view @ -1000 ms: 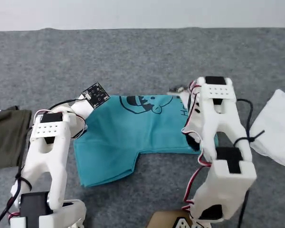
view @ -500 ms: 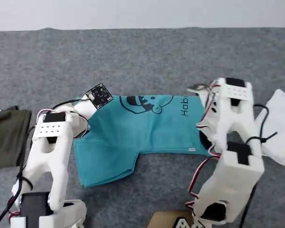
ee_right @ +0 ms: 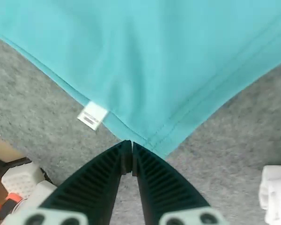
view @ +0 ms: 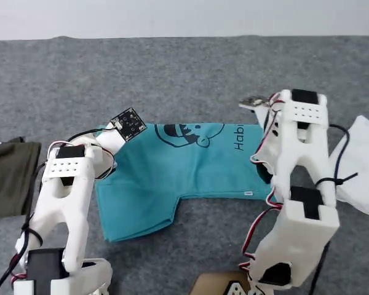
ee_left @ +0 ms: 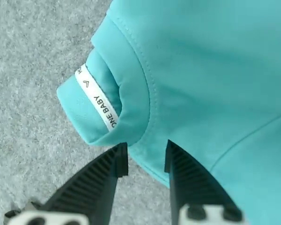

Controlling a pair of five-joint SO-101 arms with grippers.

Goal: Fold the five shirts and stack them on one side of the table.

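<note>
On the left edge of the grey table [view: 184,67]: dark olive shirt [view: 9,175], apparently folded, set well apart from the work, likely the start of the stack.

Next over, left gripper [ee_left: 145,152] at the collar of the teal shirt [view: 172,178], jaws parted only narrowly, collar rim just at the tips, nothing clamped. Looks poised to take the neck end.

Across the middle, teal shirt folded in half lengthwise and print side up, one sleeve trailing toward the near edge.

At its hem corner, right gripper [ee_right: 131,144], jaws shut and empty above the edge of the cloth, just beside a small white tag [ee_right: 92,115]. Moves over that end without holding it.

Far right: white shirt [view: 360,163], near the right arm but apart from the teal one, waiting its turn.

From above, gives the whole layout: three shirts in a row, an arm at each end of the teal one. From the left wrist, adds the collar's label strip [ee_left: 96,103] and the slim gap between the jaws. From the right wrist, adds the shut, empty jaws over the stitched hem.
</note>
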